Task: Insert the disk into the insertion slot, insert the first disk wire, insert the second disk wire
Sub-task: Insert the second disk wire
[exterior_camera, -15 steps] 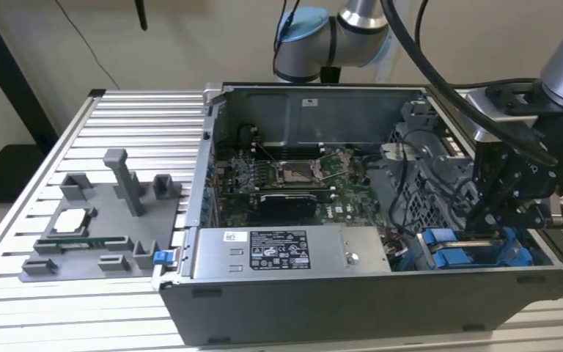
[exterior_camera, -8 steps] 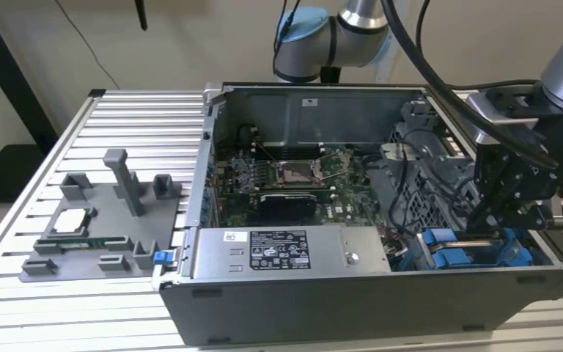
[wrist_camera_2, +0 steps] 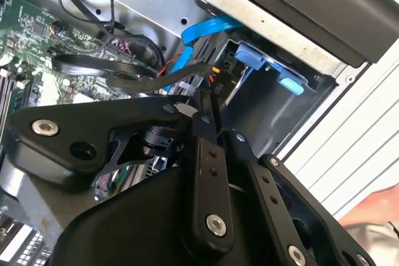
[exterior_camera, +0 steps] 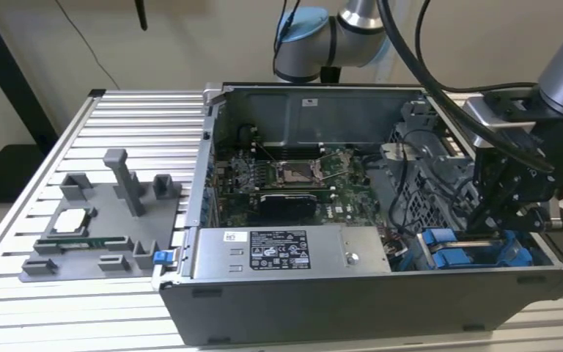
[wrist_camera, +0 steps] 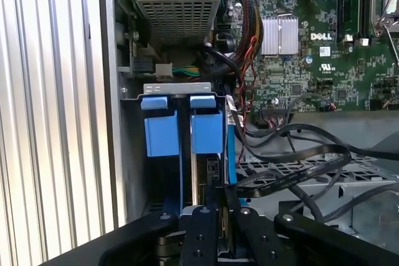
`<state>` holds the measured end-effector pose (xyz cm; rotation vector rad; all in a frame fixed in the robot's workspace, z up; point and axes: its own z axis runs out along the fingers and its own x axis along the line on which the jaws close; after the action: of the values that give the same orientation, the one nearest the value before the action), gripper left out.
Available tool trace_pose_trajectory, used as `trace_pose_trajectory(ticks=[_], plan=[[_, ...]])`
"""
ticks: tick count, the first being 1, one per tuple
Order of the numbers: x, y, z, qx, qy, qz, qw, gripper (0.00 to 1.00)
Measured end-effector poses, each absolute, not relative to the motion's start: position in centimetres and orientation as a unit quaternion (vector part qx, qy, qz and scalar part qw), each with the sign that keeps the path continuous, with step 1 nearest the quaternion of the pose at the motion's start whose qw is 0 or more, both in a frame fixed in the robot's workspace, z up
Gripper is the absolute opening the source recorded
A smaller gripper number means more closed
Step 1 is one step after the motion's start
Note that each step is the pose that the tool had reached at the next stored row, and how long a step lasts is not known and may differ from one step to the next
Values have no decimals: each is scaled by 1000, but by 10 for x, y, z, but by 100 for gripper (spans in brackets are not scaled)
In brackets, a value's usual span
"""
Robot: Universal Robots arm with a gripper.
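Hovering just above the insertion slot (wrist_camera: 181,126), the hand (wrist_camera: 215,200) pinches a black wire (wrist_camera: 293,169).

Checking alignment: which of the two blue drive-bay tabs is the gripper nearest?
The blue tab beside the black cables; the gripper lines up with it. The other tab hugs the case wall.
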<state>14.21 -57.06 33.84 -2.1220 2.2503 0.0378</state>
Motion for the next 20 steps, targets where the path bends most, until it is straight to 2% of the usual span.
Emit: trace_pose_trajectory(ticks=[4,5,13,20], plan=[[142,-571,337,-686,727,13,25,0],[142,-570,337,-686,727,14,26,100],[142,-571,363,-685,728,15,27,100],[142,-571,364,-685,728,15,27,100]])
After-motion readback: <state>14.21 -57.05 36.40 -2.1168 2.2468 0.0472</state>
